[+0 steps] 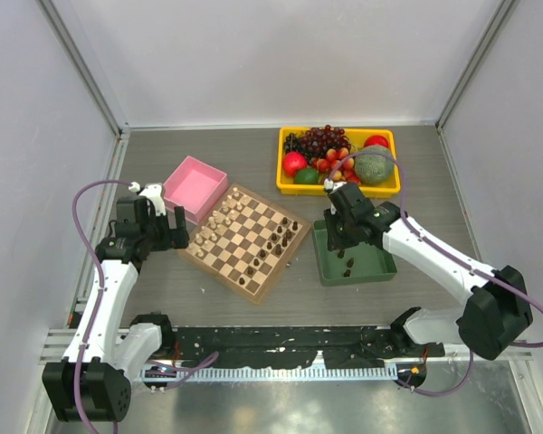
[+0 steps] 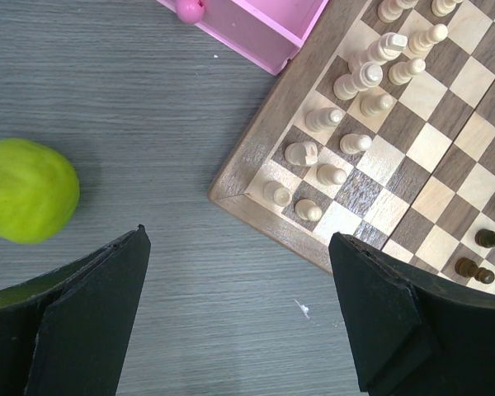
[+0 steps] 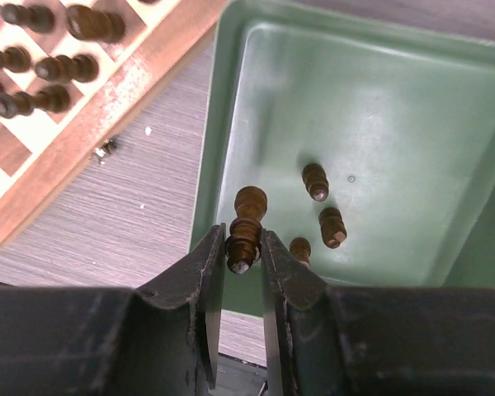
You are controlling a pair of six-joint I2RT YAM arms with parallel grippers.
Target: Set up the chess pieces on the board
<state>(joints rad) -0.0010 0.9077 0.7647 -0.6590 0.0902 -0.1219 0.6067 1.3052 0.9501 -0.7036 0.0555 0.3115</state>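
1. Fingers (image 3: 205,276) of R gripper (image 3: 243,252) are clamped on one dark chess piece, held over the green tray (image 3: 412,99) edge, lower centre of wrist view.
2. Three loose pieces (image 3: 315,180) are seen lying in the tray, mid-frame.
3. L gripper (image 2: 239,239) is spread wide w/ nothing btwn jaws, over table (image 2: 148,124) beside the board (image 2: 249,165) corner.
4. Dark pieces (image 1: 273,244) are stood on board's right half, centre of top view; cream pieces (image 1: 219,217) on its left.
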